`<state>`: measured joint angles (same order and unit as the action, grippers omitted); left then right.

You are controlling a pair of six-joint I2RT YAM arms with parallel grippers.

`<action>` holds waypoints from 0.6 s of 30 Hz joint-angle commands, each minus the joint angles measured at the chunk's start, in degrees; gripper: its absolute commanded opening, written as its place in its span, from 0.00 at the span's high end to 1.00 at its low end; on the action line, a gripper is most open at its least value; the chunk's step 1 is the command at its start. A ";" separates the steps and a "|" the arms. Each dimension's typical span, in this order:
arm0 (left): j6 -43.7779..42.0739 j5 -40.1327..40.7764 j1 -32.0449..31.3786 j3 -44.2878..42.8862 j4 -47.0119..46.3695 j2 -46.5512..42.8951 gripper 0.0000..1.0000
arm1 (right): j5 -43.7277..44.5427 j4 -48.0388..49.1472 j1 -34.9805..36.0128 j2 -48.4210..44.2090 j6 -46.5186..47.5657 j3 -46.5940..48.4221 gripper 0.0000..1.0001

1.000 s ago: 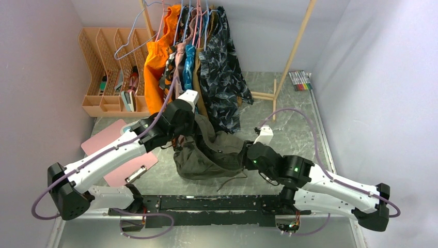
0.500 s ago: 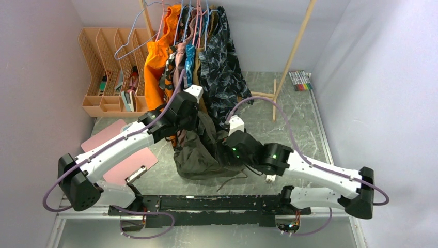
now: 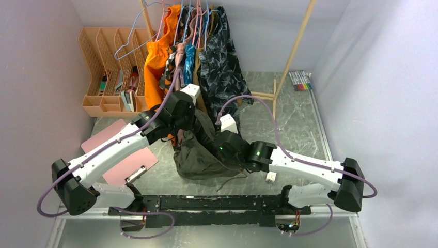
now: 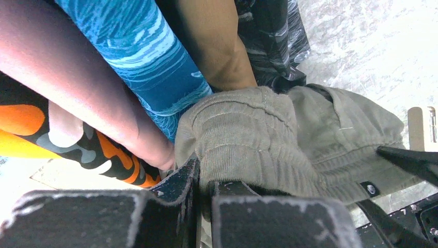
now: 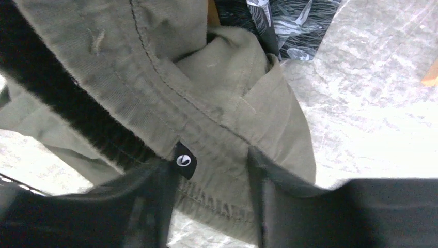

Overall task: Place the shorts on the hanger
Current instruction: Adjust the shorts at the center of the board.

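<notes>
The olive-green shorts (image 3: 199, 155) hang in a bunch from my left gripper (image 3: 190, 114), their lower part heaped on the table. In the left wrist view my left gripper (image 4: 204, 178) is shut on the ribbed waistband of the shorts (image 4: 258, 129), right against the hanging clothes. My right gripper (image 3: 219, 140) is at the right side of the shorts. Its jaws (image 5: 206, 178) stand apart, with a stitched hem of the shorts (image 5: 222, 119) and a small black label between them. The light-blue hanger (image 3: 118, 50) hangs bare at the left end of the rack.
The wooden rack (image 3: 295, 47) holds an orange garment (image 3: 155, 59), a dark camouflage garment (image 3: 223, 77) and others on pink hangers. An orange file organizer (image 3: 106, 72) stands at the back left. A pink clipboard (image 3: 124, 155) lies at the left, markers (image 3: 300, 80) at the back right.
My right arm has swung left and forward along the shorts, and its jaws have opened. My left gripper has lifted the waistband slightly toward the rack.
</notes>
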<state>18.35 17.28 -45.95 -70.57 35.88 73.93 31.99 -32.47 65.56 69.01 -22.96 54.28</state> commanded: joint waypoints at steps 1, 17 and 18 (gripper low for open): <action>-0.87 -1.00 0.50 0.37 -0.06 -2.27 0.93 | 2.49 1.26 -1.12 1.35 0.84 -0.21 0.57; 12.03 -15.67 0.15 16.45 -5.81 -14.34 0.26 | -10.63 4.22 -8.40 -0.27 -10.99 -3.86 1.00; 12.71 -16.03 -0.19 17.16 -5.82 -15.04 0.25 | -11.71 4.87 -9.10 -0.40 -11.44 -4.06 1.00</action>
<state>26.72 6.55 -45.87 -55.59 33.23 61.56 24.99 -30.59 58.63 68.90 -30.55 51.20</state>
